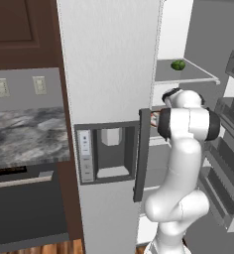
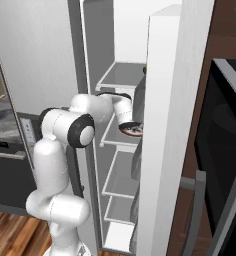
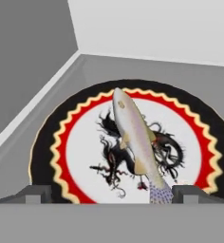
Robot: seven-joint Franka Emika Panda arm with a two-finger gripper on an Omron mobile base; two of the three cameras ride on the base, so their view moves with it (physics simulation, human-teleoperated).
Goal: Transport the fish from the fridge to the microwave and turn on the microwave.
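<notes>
The fish (image 3: 135, 137), pale silver and elongated, lies on a round plate (image 3: 80, 142) with a black rim, a red ring and a dragon drawing. The plate rests on a grey shelf inside the fridge (image 1: 109, 59). My gripper (image 3: 114, 194) hangs just above the plate, open, with one finger tip on each side of the fish's tail and nothing held. In the right base view the arm reaches into the fridge, and the plate (image 2: 131, 130) peeks out under the hand. The microwave (image 2: 225, 145) shows at the far right as a black cavity.
The fridge's right door (image 2: 165, 125) stands open beside my arm, with door racks (image 1: 223, 149) on its inner side. A small green round item (image 1: 178, 65) sits on the shelf above. A marble counter (image 1: 25, 134) lies left of the fridge. The shelf's side wall (image 3: 23, 71) is near.
</notes>
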